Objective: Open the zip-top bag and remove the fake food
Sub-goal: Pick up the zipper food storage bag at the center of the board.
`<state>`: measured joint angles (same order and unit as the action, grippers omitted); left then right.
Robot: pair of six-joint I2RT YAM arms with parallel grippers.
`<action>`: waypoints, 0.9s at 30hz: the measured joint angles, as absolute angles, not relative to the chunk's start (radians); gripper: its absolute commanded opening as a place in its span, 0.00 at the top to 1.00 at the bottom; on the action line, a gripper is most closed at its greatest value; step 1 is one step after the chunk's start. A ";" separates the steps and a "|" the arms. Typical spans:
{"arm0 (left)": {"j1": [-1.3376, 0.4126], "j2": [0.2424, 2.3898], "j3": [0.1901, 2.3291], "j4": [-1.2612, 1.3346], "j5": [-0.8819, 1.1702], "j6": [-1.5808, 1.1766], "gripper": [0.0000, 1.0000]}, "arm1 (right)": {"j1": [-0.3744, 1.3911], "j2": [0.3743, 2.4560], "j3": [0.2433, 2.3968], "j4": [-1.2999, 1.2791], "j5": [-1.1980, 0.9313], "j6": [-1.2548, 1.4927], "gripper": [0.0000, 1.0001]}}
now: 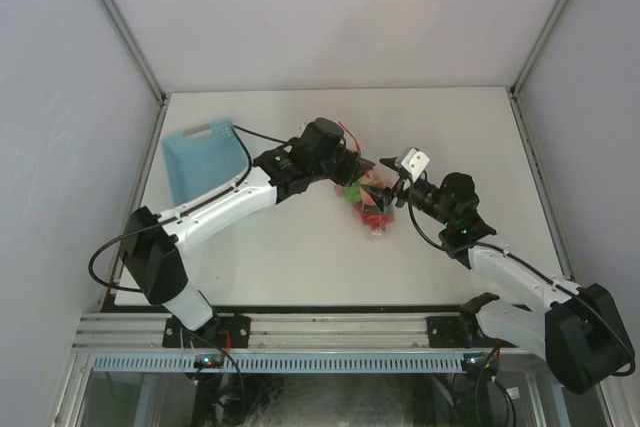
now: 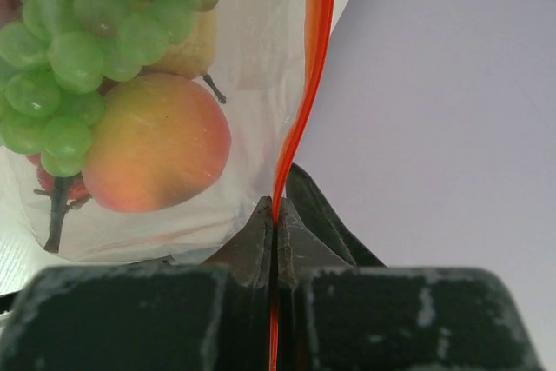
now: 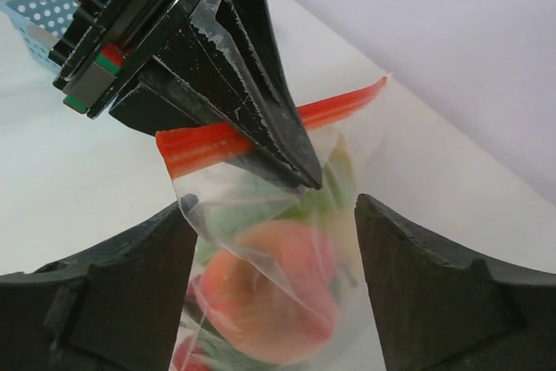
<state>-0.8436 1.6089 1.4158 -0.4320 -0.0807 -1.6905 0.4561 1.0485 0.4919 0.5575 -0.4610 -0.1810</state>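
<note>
zip-top bag (image 2: 256, 58): 1; basket (image 1: 205, 159): 1; fake food (image 2: 156, 141): several, count unclear

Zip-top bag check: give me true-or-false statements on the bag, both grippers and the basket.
The left gripper is shut on the red zip strip of the zip-top bag. True.
The right gripper is clamped on the bag. False: its fingers stand apart, the bag between them.
The fake food is inside the bag. True.
The blue basket holds the fruit. False: it sits apart, far left in the top view, no fruit showing in it.
</note>
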 measured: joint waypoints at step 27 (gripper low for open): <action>-0.689 1.108 0.951 0.091 0.068 -0.628 0.03 | 0.141 1.106 0.621 0.183 -0.955 -0.264 1.00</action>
